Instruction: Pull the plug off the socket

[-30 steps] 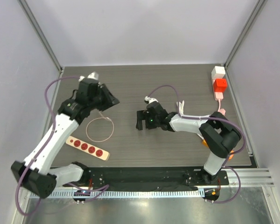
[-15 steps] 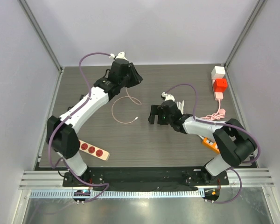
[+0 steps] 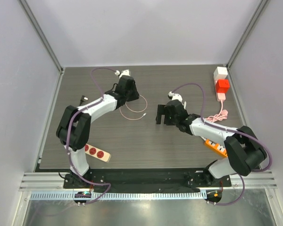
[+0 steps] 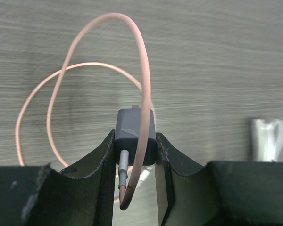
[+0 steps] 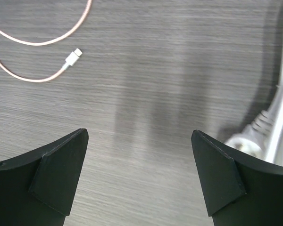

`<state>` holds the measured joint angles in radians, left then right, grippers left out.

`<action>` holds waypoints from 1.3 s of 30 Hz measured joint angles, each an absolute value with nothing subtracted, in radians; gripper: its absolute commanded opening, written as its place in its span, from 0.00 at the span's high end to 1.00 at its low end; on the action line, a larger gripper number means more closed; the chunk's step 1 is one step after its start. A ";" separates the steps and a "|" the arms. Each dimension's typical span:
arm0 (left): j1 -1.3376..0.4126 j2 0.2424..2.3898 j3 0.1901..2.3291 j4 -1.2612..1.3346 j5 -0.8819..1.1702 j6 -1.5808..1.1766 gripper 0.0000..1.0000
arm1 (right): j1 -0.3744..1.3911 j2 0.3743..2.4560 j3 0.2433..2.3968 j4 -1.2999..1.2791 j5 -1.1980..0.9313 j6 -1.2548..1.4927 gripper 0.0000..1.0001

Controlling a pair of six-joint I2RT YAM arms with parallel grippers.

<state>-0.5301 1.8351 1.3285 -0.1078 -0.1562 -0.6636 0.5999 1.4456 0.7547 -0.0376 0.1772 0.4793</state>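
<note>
Top external: left gripper (image 3: 130,94) hangs over the far-centre of the dark woodgrain table (image 3: 155,141), well apart from the red power strip (image 3: 95,151) near-left. Left wrist: black fingers (image 4: 96,165) pinch a boxy grey charger plug (image 4: 135,132), with a glossy pink cable (image 4: 144,84) looping. Right wrist: right gripper (image 5: 139,136) is spread wide.
</note>
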 measured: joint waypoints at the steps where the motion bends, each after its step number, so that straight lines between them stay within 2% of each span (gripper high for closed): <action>1: -0.522 1.855 1.324 -0.108 -0.154 -0.651 0.76 | 0.600 1.442 0.762 -0.062 0.183 0.479 0.04; 9: -0.460 2.006 1.411 -0.102 -0.078 -0.573 0.68 | 0.587 1.395 0.841 -0.249 0.215 0.476 0.04; 11: -0.454 2.043 1.455 -0.100 -0.058 -0.556 0.57 | 0.580 1.372 0.843 -0.285 0.214 0.475 0.04; 13: -0.454 2.069 1.480 -0.099 -0.044 -0.540 0.41 | 0.570 1.361 0.852 -0.325 0.210 0.469 0.04; 16: -0.454 2.090 1.490 -0.096 -0.030 -0.525 0.30 | 0.553 1.368 0.886 -0.387 0.207 0.451 0.04; 19: -0.454 2.094 1.490 -0.098 -0.021 -0.510 0.12 | 0.535 1.382 0.926 -0.429 0.208 0.437 0.04; 28: -0.454 2.033 1.409 -0.068 -0.006 -0.485 0.12 | 0.408 1.401 0.948 -0.479 0.224 0.421 0.04; 35: -0.447 1.933 1.306 0.009 0.052 -0.461 0.15 | 0.362 1.405 0.948 -0.506 0.246 0.387 0.14; 39: -0.434 1.872 1.222 0.088 0.098 -0.454 0.14 | 0.336 1.440 0.952 -0.506 0.243 0.368 0.16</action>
<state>-0.4343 1.8717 1.2221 0.0879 0.0978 -0.4541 0.3359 1.4403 0.9520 -0.5060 0.2432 0.3683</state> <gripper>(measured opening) 0.851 0.855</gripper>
